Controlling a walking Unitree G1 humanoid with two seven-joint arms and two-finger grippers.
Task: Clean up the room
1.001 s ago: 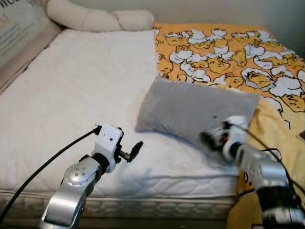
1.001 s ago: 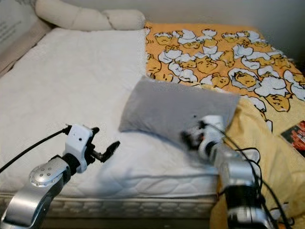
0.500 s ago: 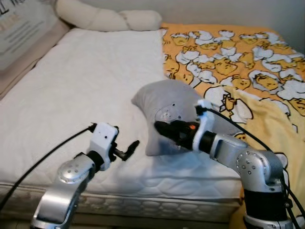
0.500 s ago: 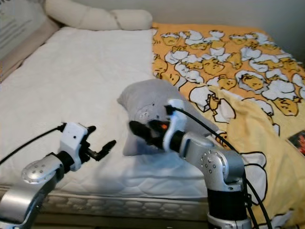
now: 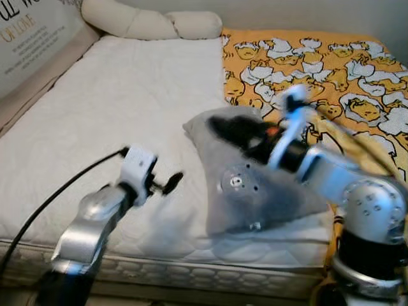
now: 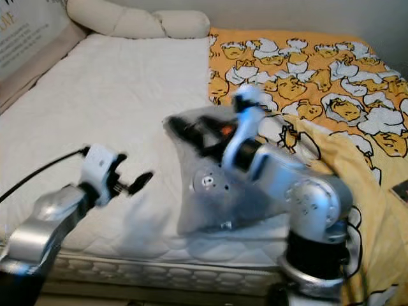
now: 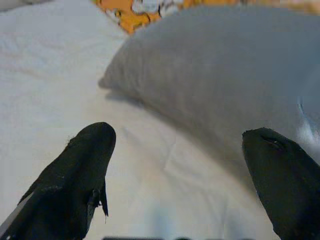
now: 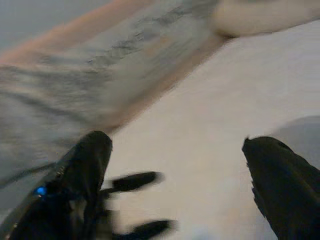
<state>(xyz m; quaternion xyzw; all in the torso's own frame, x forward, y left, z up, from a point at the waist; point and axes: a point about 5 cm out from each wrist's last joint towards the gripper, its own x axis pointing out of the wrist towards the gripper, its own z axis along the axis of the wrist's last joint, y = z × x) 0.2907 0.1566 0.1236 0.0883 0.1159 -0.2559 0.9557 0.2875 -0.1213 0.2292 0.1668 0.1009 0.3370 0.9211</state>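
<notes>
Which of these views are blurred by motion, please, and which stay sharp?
Both eye views smear the right arm across the grey pillow; the right wrist view streaks its background; the left wrist view is fairly sharp, the left tool open toward the pillow.

A white mattress fills the left of the bed, with a cream bolster along its far edge. A yellow patterned blanket covers the right side. A grey pillow, blurred, lies near the front edge where mattress meets blanket. The right arm reaches across it, and the right gripper sits at the pillow's far left corner; it is open and empty. The left gripper hangs above the mattress near the front edge, just left of the pillow.
</notes>
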